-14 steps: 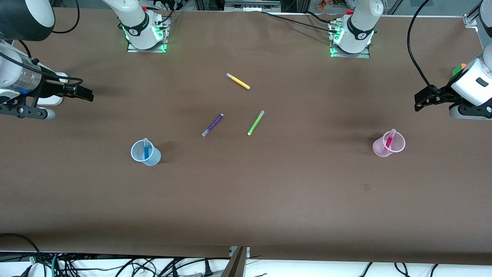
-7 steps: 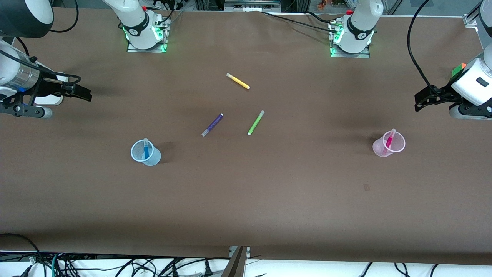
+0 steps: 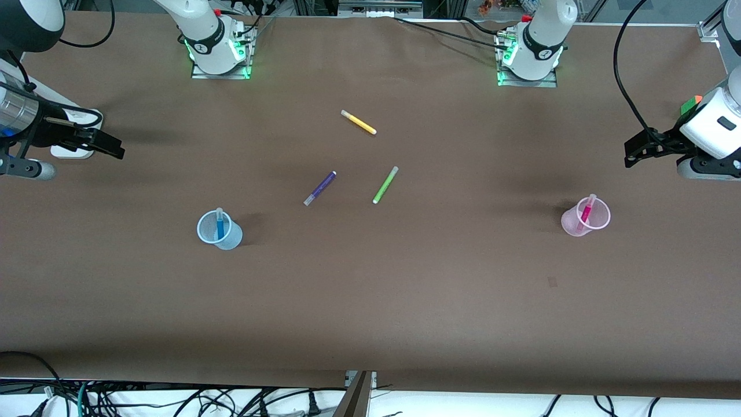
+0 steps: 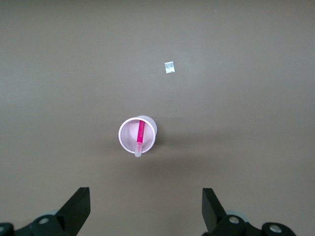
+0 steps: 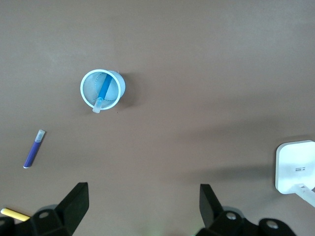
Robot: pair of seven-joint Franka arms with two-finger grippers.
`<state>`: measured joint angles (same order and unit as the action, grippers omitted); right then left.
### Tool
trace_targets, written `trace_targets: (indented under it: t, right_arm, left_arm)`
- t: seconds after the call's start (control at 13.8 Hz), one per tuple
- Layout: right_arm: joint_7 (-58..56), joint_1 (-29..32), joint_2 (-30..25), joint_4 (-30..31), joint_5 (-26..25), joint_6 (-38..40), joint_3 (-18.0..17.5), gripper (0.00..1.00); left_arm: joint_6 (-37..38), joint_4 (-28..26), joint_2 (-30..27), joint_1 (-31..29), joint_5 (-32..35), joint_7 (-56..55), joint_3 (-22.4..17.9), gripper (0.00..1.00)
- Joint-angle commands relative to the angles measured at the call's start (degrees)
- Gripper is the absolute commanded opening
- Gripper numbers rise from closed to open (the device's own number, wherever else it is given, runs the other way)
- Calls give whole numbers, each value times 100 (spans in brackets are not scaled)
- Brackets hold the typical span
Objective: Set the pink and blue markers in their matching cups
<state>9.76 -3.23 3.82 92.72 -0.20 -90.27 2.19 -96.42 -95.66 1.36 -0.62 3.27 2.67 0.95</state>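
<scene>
The blue marker (image 3: 220,225) stands in the pale blue cup (image 3: 220,231) toward the right arm's end of the table; both show in the right wrist view, marker (image 5: 103,91) and cup (image 5: 101,89). The pink marker (image 3: 586,213) stands in the pale pink cup (image 3: 585,218) toward the left arm's end; both show in the left wrist view, marker (image 4: 140,137) and cup (image 4: 137,136). My right gripper (image 3: 113,147) is open and empty, high over the table's right-arm end. My left gripper (image 3: 632,155) is open and empty, high above the table at the left arm's end.
A purple pen (image 3: 320,187), a lime-green pen (image 3: 385,185) and a yellow pen (image 3: 358,122) lie at mid-table. A white block (image 3: 78,152) sits under the right gripper. A small pale scrap (image 4: 169,68) lies on the table near the pink cup.
My right gripper has drawn back toward the table's right-arm end. The left arm, cups and pens have not moved.
</scene>
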Motion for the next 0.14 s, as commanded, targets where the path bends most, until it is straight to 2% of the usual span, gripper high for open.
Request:
trace_targets:
  t: [0.0,0.07]
  right_arm:
    - [-114,-11,31,-105,55,36,1,99]
    - [-114,-2,40,-105,55,36,1,99]
  left_arm:
    - [141,214,101,44,-151,14,-68,100]
    - [141,214,101,44,-151,23,-68,100]
